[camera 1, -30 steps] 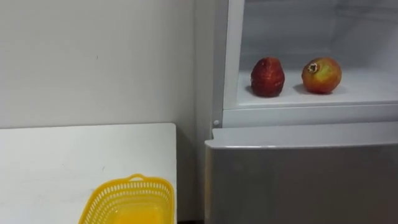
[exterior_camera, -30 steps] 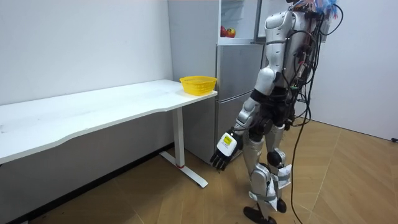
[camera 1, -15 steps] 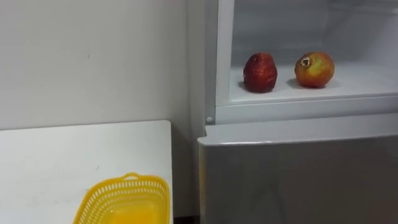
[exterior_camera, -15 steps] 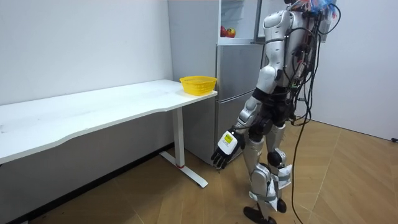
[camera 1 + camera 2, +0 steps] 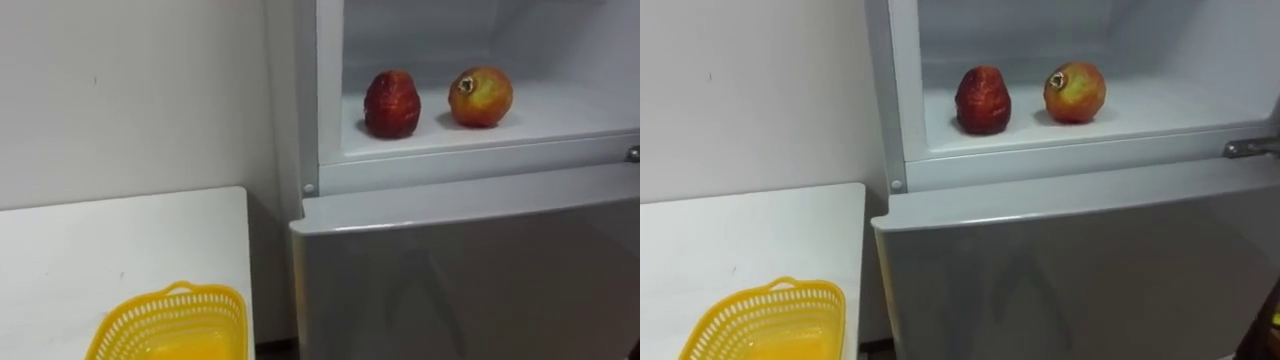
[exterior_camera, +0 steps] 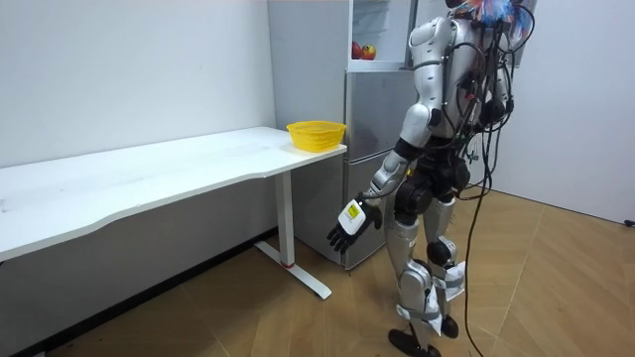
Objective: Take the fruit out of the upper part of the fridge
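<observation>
two pieces sat apart on the upper fridge shelf (image 5: 560, 115), a dark red fruit (image 5: 392, 103) and a pomegranate (image 5: 481, 97), probably light, firm, rollable, best cupped round the middle; left hand (image 6: 347, 226) hung low, fingers loosely apart.

Bright even indoor light, soft faint shadows

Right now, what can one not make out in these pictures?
Yellow basket: near part cut off by the eye views' bottom edge.
Upper fridge compartment: top and right side beyond the eye views' edges.
Dark shape: cut off at right eye view's lower right corner; unidentifiable.
</observation>
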You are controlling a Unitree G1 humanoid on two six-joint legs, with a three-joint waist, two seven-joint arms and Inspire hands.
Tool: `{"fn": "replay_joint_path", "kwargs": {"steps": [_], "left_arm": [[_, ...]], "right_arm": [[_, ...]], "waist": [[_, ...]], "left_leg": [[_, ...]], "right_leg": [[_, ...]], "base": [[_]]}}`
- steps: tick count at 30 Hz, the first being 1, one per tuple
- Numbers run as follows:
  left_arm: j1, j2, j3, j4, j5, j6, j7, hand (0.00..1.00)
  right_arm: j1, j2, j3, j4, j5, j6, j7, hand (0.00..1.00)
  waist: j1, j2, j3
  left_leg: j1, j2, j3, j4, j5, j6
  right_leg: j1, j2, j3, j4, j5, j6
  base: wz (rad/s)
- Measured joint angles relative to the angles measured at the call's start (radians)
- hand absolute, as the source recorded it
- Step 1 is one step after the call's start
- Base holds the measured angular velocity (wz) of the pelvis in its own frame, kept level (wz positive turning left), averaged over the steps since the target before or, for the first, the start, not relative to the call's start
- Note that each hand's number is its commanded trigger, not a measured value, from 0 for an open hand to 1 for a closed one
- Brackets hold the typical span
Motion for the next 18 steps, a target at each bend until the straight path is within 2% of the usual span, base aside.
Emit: {"fn": "replay_joint_path", "kwargs": {"steps": [2,4,8,13,18], "left_arm": [[0.004,0.004,-0.011,-0.008,0.000,-0.003,-0.013,0.00],[0.007,0.009,-0.013,-0.007,-0.001,-0.014,-0.030,0.00],[0.005,0.012,-0.022,0.013,-0.002,-0.029,-0.038,0.00],[0.000,0.019,-0.041,0.034,0.000,-0.039,-0.044,0.00],[-0.018,0.037,-0.085,0.055,-0.001,-0.046,-0.058,0.00]], "right_arm": [[0.006,-0.001,-0.001,-0.072,-0.002,-0.008,0.000,0.00],[0.008,-0.001,0.000,-0.140,-0.003,-0.014,0.000,0.00],[0.016,-0.004,0.000,-0.236,-0.003,-0.018,-0.002,0.00],[0.001,-0.008,0.004,-0.342,-0.034,-0.041,-0.013,0.00],[-0.047,-0.029,0.021,-0.397,-0.043,-0.062,-0.042,0.00]], "waist": [[-0.002,0.003,0.0020],[-0.005,0.004,-0.0029],[-0.009,0.009,-0.0070],[-0.019,0.023,-0.0048],[-0.024,0.021,-0.0037]], "left_leg": [[-0.001,0.002,0.007,-0.003,0.000,0.000],[-0.010,0.004,0.010,-0.014,0.000,0.000],[-0.015,0.007,0.022,-0.013,0.000,0.000],[-0.021,0.009,0.031,-0.013,0.000,0.000],[-0.023,0.010,0.031,-0.012,0.000,-0.001]], "right_leg": [[-0.004,0.004,0.013,0.007,0.000,0.000],[-0.018,0.007,0.015,0.013,0.002,-0.002],[-0.025,0.011,0.018,0.012,0.009,-0.004],[-0.035,0.021,0.037,0.008,0.016,-0.004],[-0.035,0.022,0.035,0.008,0.017,-0.004]], "base": [[-0.15],[-0.07],[-0.08],[-0.08],[0.00]]}}
